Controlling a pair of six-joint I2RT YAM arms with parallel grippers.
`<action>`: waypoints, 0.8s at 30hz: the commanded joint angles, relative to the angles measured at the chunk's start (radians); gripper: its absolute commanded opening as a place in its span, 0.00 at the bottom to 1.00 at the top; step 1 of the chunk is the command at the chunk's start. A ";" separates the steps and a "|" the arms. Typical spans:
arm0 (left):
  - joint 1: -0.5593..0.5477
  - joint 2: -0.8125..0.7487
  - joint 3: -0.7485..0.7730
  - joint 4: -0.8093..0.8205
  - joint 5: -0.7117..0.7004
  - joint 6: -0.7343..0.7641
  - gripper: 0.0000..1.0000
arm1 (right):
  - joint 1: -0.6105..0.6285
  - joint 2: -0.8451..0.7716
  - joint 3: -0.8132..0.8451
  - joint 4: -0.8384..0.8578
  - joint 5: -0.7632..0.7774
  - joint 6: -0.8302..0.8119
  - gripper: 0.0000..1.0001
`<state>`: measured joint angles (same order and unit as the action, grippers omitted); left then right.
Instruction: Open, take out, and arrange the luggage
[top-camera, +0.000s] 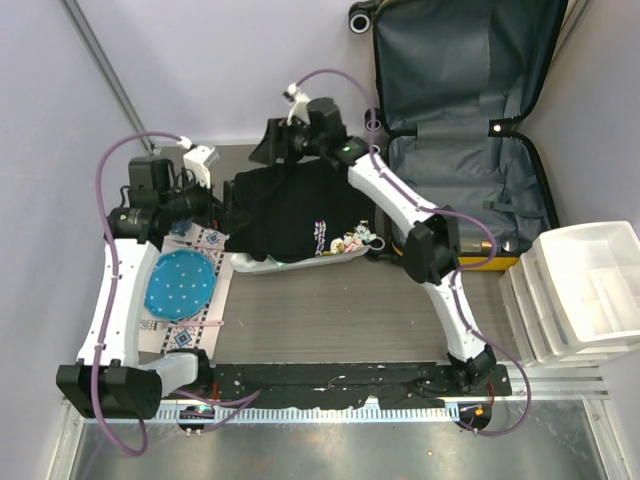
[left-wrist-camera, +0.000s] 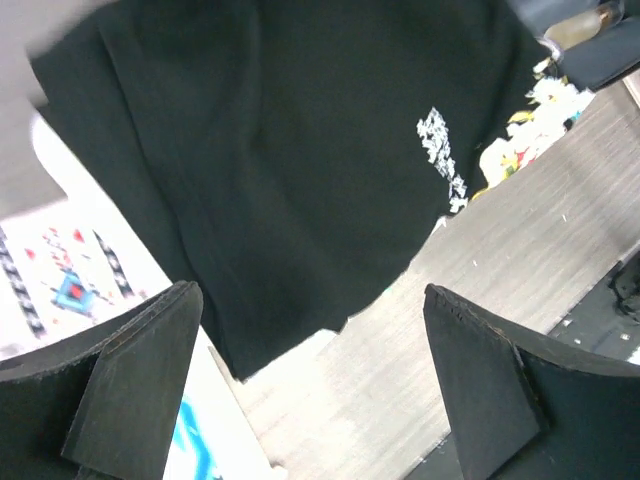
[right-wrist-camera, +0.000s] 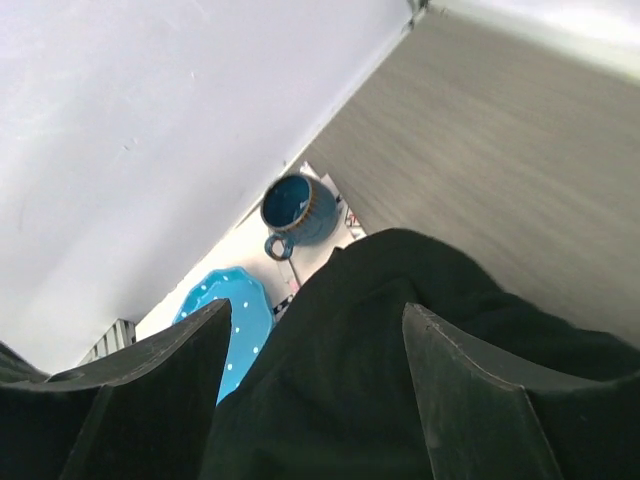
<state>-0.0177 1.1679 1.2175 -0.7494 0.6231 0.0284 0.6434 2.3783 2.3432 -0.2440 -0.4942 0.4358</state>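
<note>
**Both sets of fingers spread at the black shirt, luggage open beside it**

A black shirt (top-camera: 290, 205) with white lettering and a small cartoon print lay bunched in the middle of the bench (top-camera: 330, 320). The luggage (top-camera: 455, 80) lay open beyond the shirt and to its right-arm side, with the dark grey lining of both halves facing up. A strip of yellow shell showed along the luggage's near edge.

The left gripper (left-wrist-camera: 310, 295) sat at the shirt's left-arm side. In the left wrist view its fingers (left-wrist-camera: 140, 380) were spread wide, with nothing caught between them. The shirt's hem lay just past the tips. The right gripper (right-wrist-camera: 315, 308) hung over the shirt's far edge. Its fingers (right-wrist-camera: 470, 400) were also spread apart, and the dark cloth bulged up between them without being pinched.

A white rim (top-camera: 255, 263) peeked out from under the shirt's near hem, but what it belonged to could not be told. A blue plate (top-camera: 180, 283) with pale dots rested on a patterned mat (top-camera: 195, 338) on the near left-arm side of the shirt. The right wrist view showed a dark blue mug (right-wrist-camera: 298, 208) beyond the shirt, on the same mat. White drawer bins (top-camera: 585, 290) stood well apart from the shirt on its right-arm side, just beside the near corner of the luggage.
</note>
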 joint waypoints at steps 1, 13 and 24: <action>-0.040 0.025 0.177 -0.180 0.083 0.286 0.95 | -0.093 -0.224 -0.013 -0.029 -0.055 -0.077 0.76; -0.586 0.269 0.206 -0.179 -0.213 0.550 0.65 | -0.405 -0.461 -0.295 -0.252 -0.035 -0.155 0.75; -0.709 0.452 0.019 0.028 -0.391 0.536 0.49 | -0.485 -0.567 -0.424 -0.284 -0.014 -0.189 0.75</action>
<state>-0.7345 1.5879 1.2545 -0.8394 0.3260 0.5587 0.1570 1.9293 1.9305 -0.5385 -0.5083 0.2752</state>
